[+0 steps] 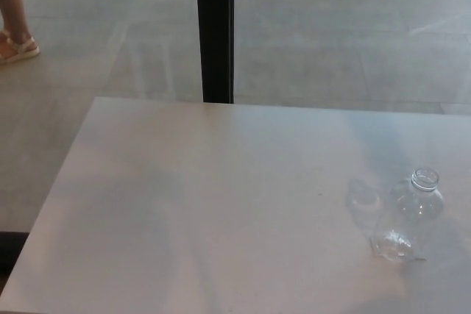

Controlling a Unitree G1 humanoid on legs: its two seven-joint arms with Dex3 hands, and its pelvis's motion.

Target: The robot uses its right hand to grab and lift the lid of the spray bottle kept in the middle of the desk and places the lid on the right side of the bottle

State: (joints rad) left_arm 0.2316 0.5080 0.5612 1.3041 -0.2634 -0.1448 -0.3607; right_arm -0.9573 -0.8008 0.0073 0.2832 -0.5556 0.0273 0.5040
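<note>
Clear spray bottle [411,215] upright at lower right of the white desk [184,211], neck uncapped — neither robot hand visible, finger state unknowable

spray bottle [410,218] | clear, upright, neck open, lidless | desk's right part

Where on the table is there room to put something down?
Nearly everywhere. The white table is bare from its left edge across the middle, and along the far edge by the black post. Only the right side is taken, where the clear open bottle stands near the right edge. No robot hand shows.
</note>
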